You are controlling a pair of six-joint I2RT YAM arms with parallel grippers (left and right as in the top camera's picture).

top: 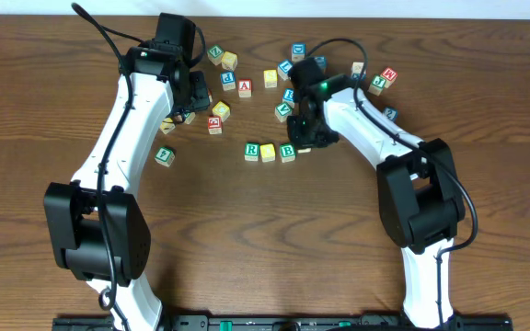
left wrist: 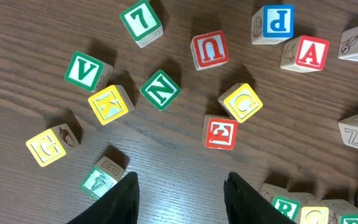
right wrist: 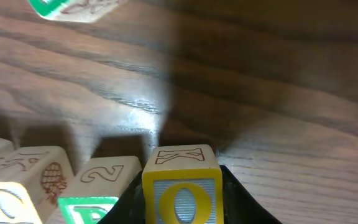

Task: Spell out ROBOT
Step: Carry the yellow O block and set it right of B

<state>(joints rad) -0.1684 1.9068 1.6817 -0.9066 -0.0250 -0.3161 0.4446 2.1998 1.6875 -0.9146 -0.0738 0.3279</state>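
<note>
The right gripper pinched the yellow O block just beside the green B block, at the right end of the R-O-B row; the left gripper, spread and empty, hovered well apart over loose blocks.

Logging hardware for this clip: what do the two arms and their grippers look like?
The left arm and right arm have white shells, black joints and black cables. Fingers are black. A green light glows on the right arm's wrist.
</note>
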